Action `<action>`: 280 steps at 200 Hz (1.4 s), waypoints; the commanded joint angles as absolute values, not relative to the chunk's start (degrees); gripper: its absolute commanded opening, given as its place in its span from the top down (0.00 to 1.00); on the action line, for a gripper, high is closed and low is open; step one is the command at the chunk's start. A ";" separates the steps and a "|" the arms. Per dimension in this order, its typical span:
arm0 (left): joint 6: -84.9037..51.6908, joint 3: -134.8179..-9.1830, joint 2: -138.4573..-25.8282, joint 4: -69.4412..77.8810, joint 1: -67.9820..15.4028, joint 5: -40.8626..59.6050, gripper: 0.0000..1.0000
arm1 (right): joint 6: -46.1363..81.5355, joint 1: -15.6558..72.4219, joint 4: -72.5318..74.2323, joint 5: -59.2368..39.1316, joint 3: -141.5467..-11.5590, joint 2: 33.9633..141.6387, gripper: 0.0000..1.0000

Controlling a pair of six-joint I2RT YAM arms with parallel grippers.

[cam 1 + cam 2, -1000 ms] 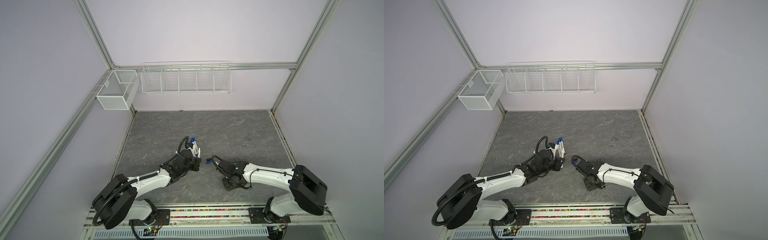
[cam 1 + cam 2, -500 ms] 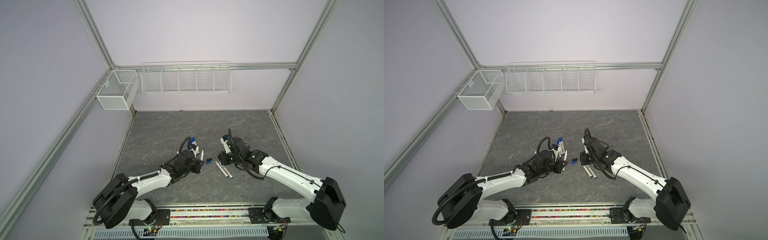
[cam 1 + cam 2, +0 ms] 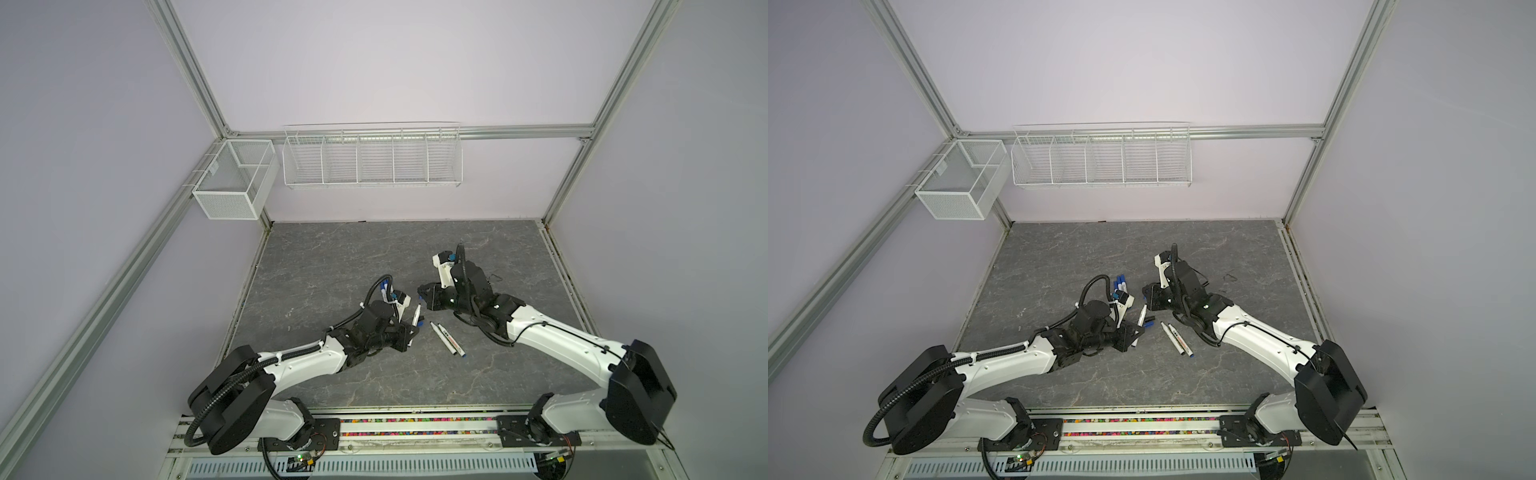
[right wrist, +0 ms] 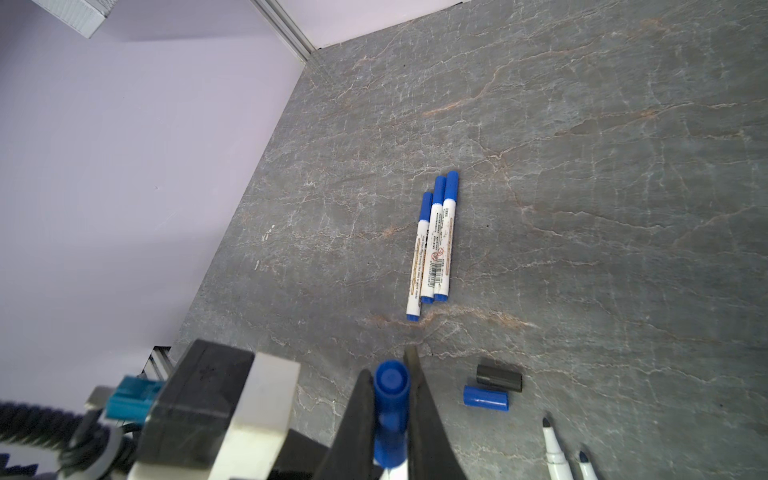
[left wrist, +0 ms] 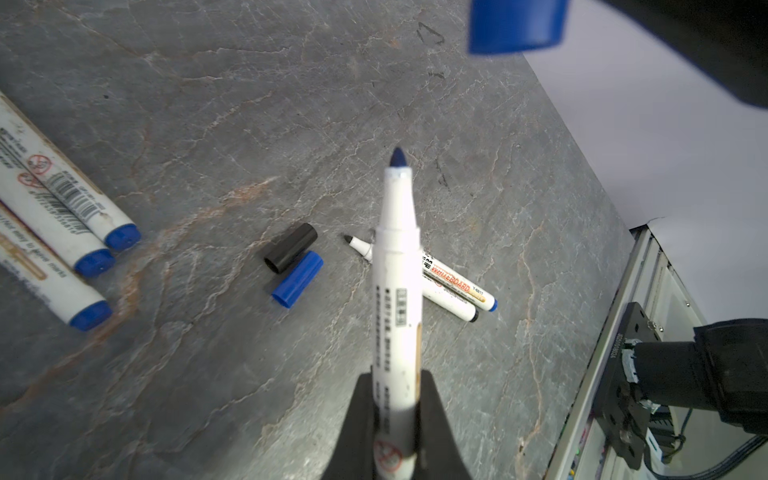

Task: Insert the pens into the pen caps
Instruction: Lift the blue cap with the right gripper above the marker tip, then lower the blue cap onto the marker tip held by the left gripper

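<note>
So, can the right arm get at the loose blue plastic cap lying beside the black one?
Probably not yet: the right hand is shut on another blue plastic cap, though the loose blue cap lies uncovered close by.

Both arms stretched low over the table, left gripper (image 5: 397, 386) clamped, right gripper (image 4: 388, 374) clamped, near each other.

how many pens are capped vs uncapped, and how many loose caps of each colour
capped pens: 3
uncapped pens: 3, one in the left gripper
loose blue caps: 2, one in the right gripper
loose black caps: 1
total: 9
</note>
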State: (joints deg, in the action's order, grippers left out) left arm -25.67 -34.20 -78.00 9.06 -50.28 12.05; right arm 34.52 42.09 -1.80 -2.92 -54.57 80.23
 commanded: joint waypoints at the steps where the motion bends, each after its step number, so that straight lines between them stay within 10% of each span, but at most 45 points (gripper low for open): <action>1: -24.08 -35.88 -78.11 9.12 -50.64 12.80 1.00 | 35.82 41.73 -0.35 -2.59 -56.00 81.30 0.93; 280: -24.35 -35.27 -77.51 9.93 -50.78 11.88 1.00 | 35.34 41.30 -2.62 -4.16 -52.13 82.77 0.93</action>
